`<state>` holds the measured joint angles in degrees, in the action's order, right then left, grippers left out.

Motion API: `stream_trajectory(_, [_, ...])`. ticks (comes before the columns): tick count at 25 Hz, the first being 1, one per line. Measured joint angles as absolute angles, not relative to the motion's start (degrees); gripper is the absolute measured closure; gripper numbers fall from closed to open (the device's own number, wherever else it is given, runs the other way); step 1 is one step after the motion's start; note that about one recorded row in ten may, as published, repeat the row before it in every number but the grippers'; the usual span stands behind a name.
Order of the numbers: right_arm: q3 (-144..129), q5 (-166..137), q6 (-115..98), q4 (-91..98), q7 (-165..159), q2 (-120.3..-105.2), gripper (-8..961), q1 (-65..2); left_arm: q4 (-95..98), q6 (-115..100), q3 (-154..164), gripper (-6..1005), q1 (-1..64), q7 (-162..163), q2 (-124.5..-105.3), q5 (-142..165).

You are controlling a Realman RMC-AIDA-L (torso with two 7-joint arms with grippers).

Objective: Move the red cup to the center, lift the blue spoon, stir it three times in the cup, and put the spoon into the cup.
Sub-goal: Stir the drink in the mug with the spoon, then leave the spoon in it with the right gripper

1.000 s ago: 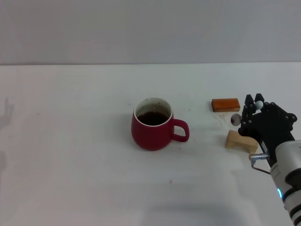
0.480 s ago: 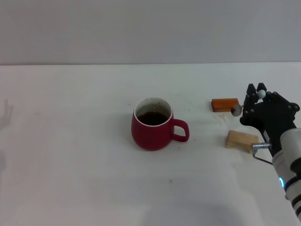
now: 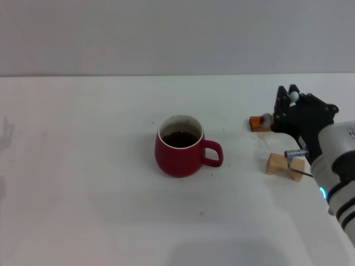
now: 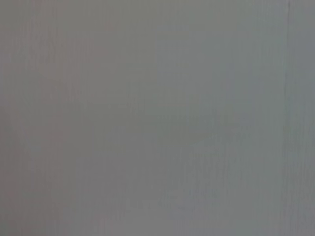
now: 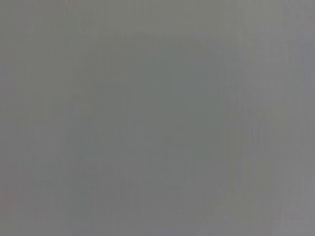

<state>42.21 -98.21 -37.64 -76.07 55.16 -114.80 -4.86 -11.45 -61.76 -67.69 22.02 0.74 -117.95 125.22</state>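
Saw the red cup point(image 3: 178, 147) only in the head view, upright near the middle of the white table point(image 3: 83, 194), with dark liquid inside its white wall and its loop handle turned toward the robot's right. Read no lettering or brand on the cup or on anything around it.

Found the right gripper point(image 3: 287, 93) well to the right of the cup and a little farther back, raised off the table with its dark fingers pointing up and away from the robot. Judged those fingers drawn close together on the blue spoon point(image 3: 267, 117), with a pale tip between them near the top and the grey bowl sticking out on the side facing the cup. Could not make out the exact contact of the pads on the handle.

Noted an orange-brown block point(image 3: 256, 123) to the right of the cup, just under the spoon's bowl, partly covered by the gripper. Noted a pale wooden block point(image 3: 282, 165) right of the cup's handle and nearer the robot, partly covered by the right arm. Saw a small blue light point(image 3: 321, 193) on that arm, low at the right edge.

Got nothing from the left wrist view or the right wrist view but flat grey. Caught no sight of the left gripper in any view.
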Motion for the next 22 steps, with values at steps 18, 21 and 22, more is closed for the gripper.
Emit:
stream_trajectory(18, [53.44, -98.82, -19.29, -80.33, 63.83, -118.62, 820, -6.11, -11.46, -61.77, -68.30, 138, 22.06, 0.80, -118.07, 125.25])
stream_trajectory(21, [54.82, -98.82, -16.66, -81.44, 63.97, -118.69, 820, -6.94, -11.74, -61.78, -68.31, 138, 21.83, 0.80, -118.12, 125.24])
stream_trajectory(22, [55.24, -98.82, -15.97, -81.76, 63.97, -118.68, 820, -7.16, -11.74, -61.78, -68.31, 138, 21.83, 0.80, -118.12, 125.24])
